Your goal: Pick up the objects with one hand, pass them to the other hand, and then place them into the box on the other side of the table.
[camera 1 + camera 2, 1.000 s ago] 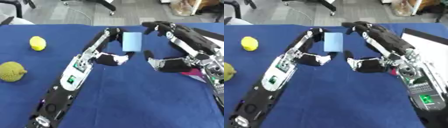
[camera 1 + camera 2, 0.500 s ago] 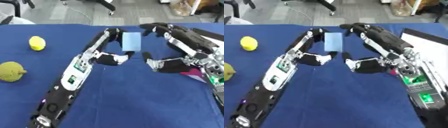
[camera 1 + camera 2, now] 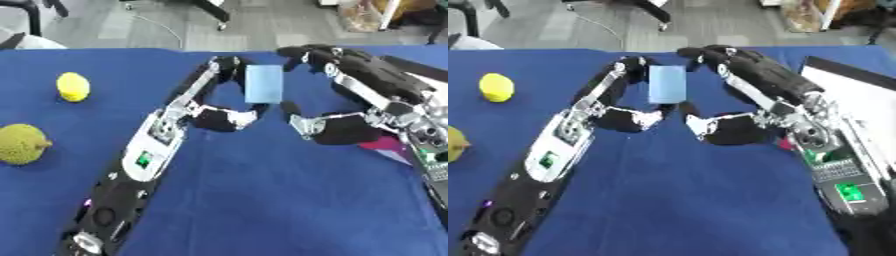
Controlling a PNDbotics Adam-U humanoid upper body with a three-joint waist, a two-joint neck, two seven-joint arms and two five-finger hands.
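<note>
Holding a pale blue block [image 3: 263, 83] upright above the blue table [image 3: 262, 200], the left hand [image 3: 219, 112] pinches it between its fingers on top and thumb below. It looks light, stiff and smooth-faced, so I'd guess a grip across its flat sides suits best. The right hand [image 3: 337, 127] waits just beside it, fingers arched wide above, thumb near the block's lower corner, not yet closed. A white box [image 3: 859, 105] sits at the right edge. A yellow lemon [image 3: 73, 86] and a bumpy green fruit [image 3: 21, 144] lie well apart, left, blocking nothing.
</note>
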